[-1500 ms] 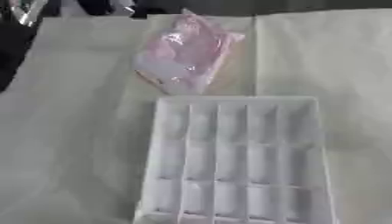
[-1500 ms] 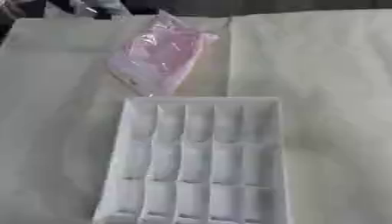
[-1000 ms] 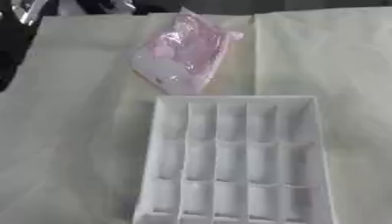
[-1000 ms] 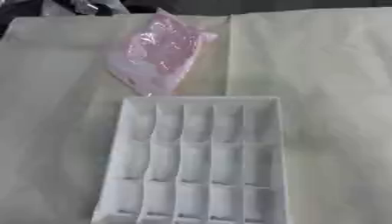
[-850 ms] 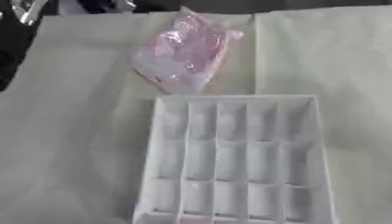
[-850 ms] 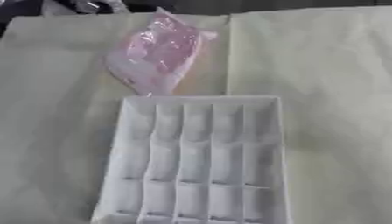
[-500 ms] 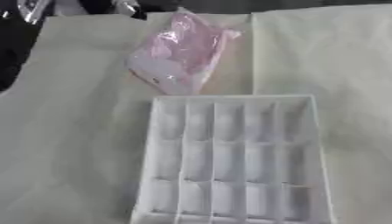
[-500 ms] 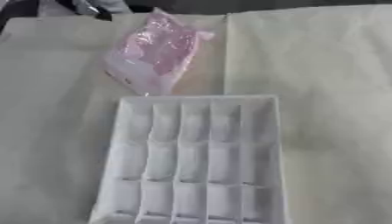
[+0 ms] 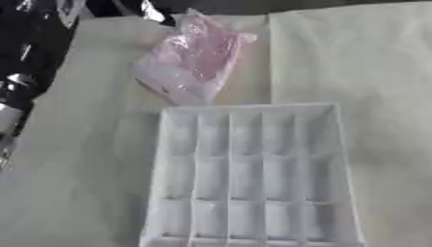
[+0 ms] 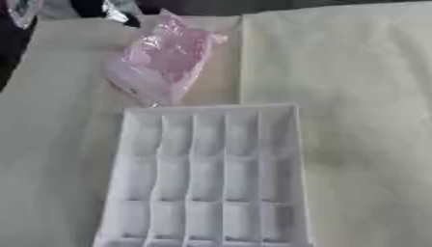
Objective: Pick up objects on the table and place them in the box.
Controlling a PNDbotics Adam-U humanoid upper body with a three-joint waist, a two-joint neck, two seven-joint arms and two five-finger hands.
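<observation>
Plainly, your target is the pink bag point(image 9: 192, 60), a crinkly, see-through plastic pouch lying on the cloth point(image 9: 354, 72) at about 11 o'clock from the tray point(image 9: 250, 173), its lower corner just beside the tray's far rim, possibly touching it. It looks light and soft, the sort of thing that will crumple and shift under your fingers instead of holding a shape, and the glossy film is likely slippery, so a flat press from above would probably just skate it along the cloth. You would do better to pinch a gathered fold: the bunched, twisted end at the bag's right side looks like the best place, since the film is already drawn together there. What the bag holds cannot be made out, so treat it as possibly fragile and avoid crushing the middle. The tray is a stiff white box split into many small compartments, all of which look empty; the bag looks wider than a single cell, so expect it to lie across several. Of your hands, only a left finger shows, at the top edge beside the bag; dark and silver arm parts point(image 9: 25, 62) sit at the 10 o'clock edge, so you cannot tell how the fingers stand.
</observation>
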